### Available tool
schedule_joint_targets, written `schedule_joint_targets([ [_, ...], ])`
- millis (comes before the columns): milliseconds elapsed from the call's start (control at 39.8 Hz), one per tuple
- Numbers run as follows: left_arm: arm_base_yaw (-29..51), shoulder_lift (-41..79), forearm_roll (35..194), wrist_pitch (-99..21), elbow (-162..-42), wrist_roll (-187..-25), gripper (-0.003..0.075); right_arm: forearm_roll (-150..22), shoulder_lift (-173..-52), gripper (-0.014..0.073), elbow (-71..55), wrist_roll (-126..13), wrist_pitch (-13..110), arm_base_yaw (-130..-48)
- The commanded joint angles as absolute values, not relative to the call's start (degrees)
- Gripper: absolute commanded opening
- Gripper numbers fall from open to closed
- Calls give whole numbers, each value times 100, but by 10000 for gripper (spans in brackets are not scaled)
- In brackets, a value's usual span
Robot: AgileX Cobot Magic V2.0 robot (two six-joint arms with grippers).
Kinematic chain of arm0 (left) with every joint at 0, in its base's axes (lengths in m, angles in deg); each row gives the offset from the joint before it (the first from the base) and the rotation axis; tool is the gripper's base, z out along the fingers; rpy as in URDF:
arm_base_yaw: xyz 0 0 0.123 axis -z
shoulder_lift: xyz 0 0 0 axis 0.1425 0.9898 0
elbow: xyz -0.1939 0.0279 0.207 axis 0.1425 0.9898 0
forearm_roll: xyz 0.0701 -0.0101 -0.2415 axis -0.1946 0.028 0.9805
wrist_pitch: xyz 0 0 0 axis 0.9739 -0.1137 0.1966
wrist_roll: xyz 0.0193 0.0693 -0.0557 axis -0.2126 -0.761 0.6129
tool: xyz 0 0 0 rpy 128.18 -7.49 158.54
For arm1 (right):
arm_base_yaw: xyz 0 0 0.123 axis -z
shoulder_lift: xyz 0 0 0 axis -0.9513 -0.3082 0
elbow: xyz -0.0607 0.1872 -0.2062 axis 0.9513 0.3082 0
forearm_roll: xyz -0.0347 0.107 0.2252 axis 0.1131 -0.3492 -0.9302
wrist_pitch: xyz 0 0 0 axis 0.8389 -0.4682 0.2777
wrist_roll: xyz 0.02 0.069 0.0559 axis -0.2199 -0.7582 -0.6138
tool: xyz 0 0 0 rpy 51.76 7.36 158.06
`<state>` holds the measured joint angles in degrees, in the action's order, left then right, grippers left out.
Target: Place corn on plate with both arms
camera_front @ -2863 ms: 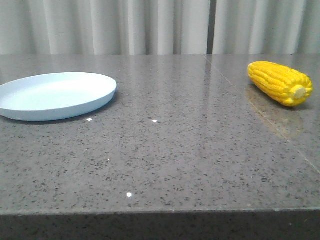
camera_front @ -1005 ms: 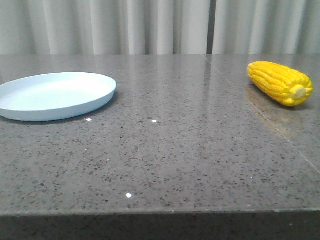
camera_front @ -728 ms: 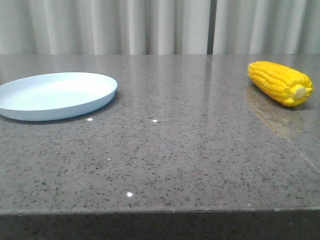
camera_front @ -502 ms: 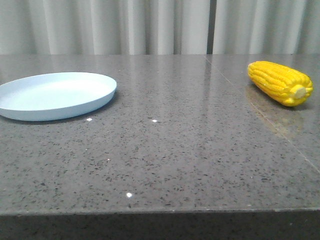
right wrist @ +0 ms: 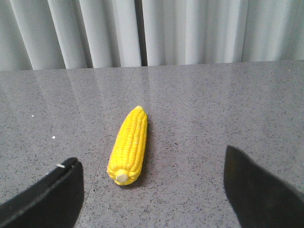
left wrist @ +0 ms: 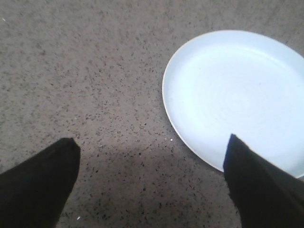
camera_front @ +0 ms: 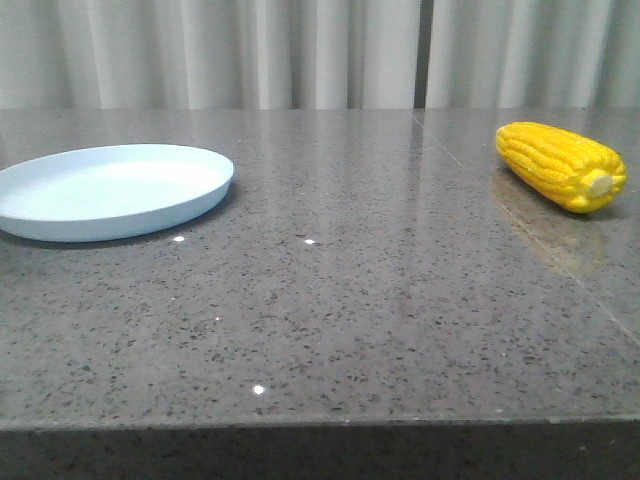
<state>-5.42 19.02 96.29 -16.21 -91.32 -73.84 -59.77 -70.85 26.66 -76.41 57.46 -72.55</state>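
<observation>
Item one, the table (camera_front: pixel 360 300): a grey speckled stone top before pale curtains (camera_front: pixel 320 50). Against the earlier front views we find nothing shifted on it, so we judge the task not yet begun.

Item two, the plate (camera_front: pixel 110 190): pale blue, bare, lying at the table's left edge, well apart from the corn.

Item three, the corn (camera_front: pixel 560 165): bright yellow, lying on its side near the right edge toward the far side (pale stub end turned toward the front edge), untouched.

Item four, the right gripper (right wrist: pixel 152 190): fingers spread wide and holding nothing, the corn ahead of it on the table.

Item five, the left gripper (left wrist: pixel 152 183): likewise spread and unladen, hanging over bare stone just beside the plate's rim.

We judge the reach for the corn to be the step pending.
</observation>
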Motion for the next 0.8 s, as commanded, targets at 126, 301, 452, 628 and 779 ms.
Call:
schedule_joint_targets([
  [126, -267, 3222, 9759, -1230, -10442, -7377, 585, -6013, -7181, 624, 2468, -7599, 5278, -7232],
  [301, -124, 4206, 9836, -928, -11075, -7319, 585, -6013, -7181, 624, 2468, -7599, 5278, -7232],
  [452, -124, 4821, 9926, -873, -11407, -7319, 579, -6013, -7181, 624, 2468, -7599, 5278, -7232],
  [628, -124, 5248, 9914, -884, -11533, -7319, 452, -6013, -7181, 624, 2468, -7599, 5278, -7232],
  [779, -124, 5406, 9938, -854, -11533, -7358, 350, -6013, -7181, 624, 2468, -7599, 5278, -7232],
])
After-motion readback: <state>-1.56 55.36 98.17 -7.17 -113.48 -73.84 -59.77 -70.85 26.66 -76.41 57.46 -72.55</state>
